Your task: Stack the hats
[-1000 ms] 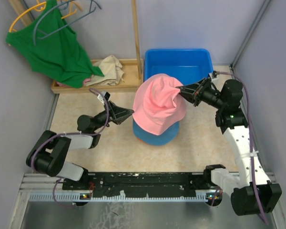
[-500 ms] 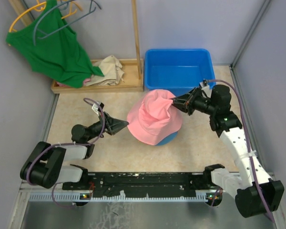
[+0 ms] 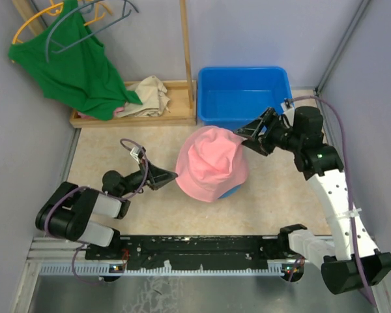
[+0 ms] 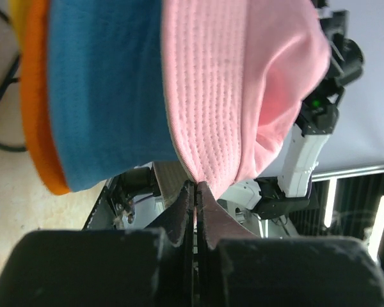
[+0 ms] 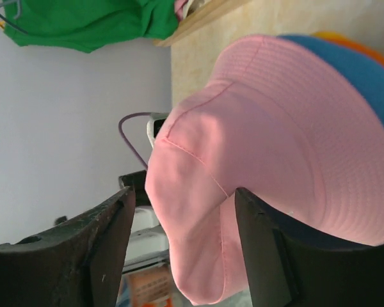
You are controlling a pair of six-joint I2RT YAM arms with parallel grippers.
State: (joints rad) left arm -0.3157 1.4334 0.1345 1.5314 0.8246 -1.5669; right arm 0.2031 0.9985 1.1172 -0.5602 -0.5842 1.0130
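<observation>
The pink hat [image 3: 212, 163] sits on top of a stack in the middle of the floor, with a sliver of the light blue hat [image 3: 230, 192] showing under its near edge. The left wrist view shows the layers: pink hat [image 4: 243, 83], light blue hat [image 4: 109, 96], bright orange hat [image 4: 41, 121], and a bit of the yellow-orange hat [image 4: 16, 6]. My left gripper [image 3: 174, 176] is shut, pinching the pink brim's left edge at its tips [image 4: 195, 187]. My right gripper [image 3: 251, 138] stands open at the crown's right side, its fingers [image 5: 109, 243] apart around the pink hat [image 5: 256, 141] without squeezing it.
A blue bin [image 3: 244, 91] stands just behind the stack and the right gripper. At the back left, a wooden tray [image 3: 173, 117] holds a beige cloth [image 3: 146, 94], next to an upright wooden post [image 3: 186, 52]. A green tank top [image 3: 78, 65] hangs on hangers above it.
The pink hat came down onto the stack. My right gripper opened, let go of the crown and drew back a little. My left gripper followed the brim down and towards me.
</observation>
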